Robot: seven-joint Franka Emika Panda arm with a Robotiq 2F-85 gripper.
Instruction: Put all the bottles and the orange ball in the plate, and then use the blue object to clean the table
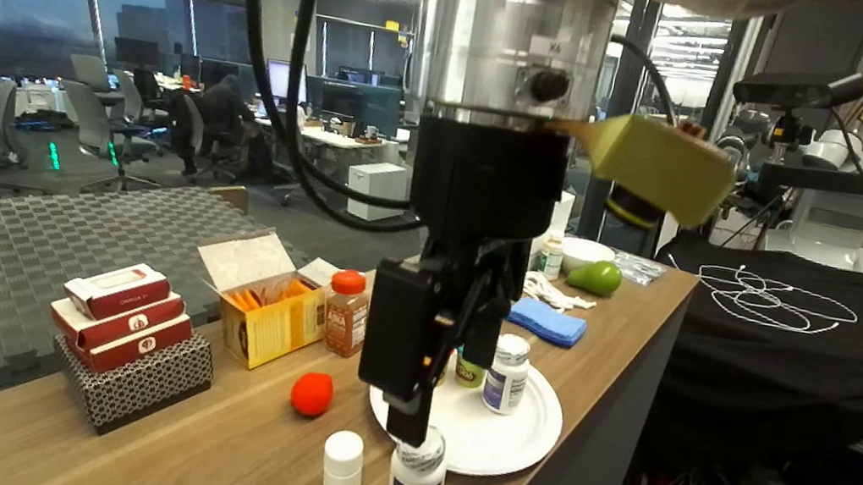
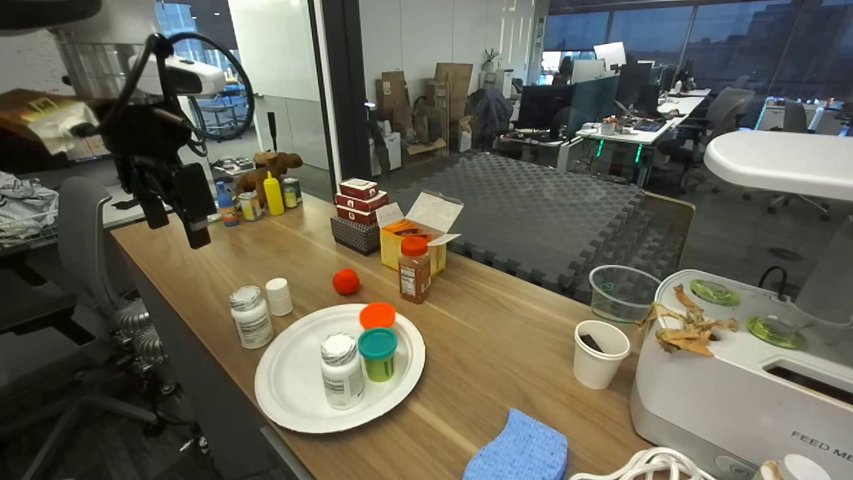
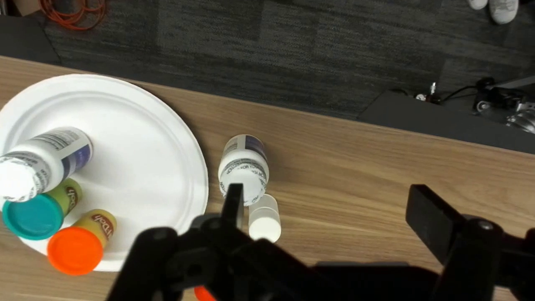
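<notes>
White and round, the plate (image 2: 293, 373) lies flat on the wooden table (image 2: 466, 347), below and left of the middle in an exterior view. On it stand a labelled bottle (image 2: 343, 383) with a printed seal over its cap, a teal-lidded tub (image 2: 378, 363) close by its side, and an orange-lidded tub (image 2: 377, 317) behind that.

Off the plate, toward the left of the frame, a second labelled bottle (image 2: 252, 323) stands upright with a small white bottle (image 2: 279, 298) just beside it. The orange ball (image 2: 346, 282) sits on the table above the plate, left of the frame's centre. To its right, a brown bottle (image 2: 414, 277) with a red cap stands before a yellow box (image 2: 390, 253) whose flaps are raised. Farther left, red boxes (image 2: 360, 202) are stacked on a patterned box (image 2: 354, 235).

At the bottom edge, right of centre, lies the blue sponge (image 2: 523, 450), near a white cord (image 2: 656, 456); a paper cup (image 2: 593, 367) stands above and to the right.

Low in the wrist view, the gripper (image 3: 330, 209) has its fingers (image 3: 430, 221) spread wide, bare wood showing between them. One overlaps the second labelled bottle's cap there, but in an exterior view the fingertips (image 2: 198, 238) hang at upper left, apart from it.
</notes>
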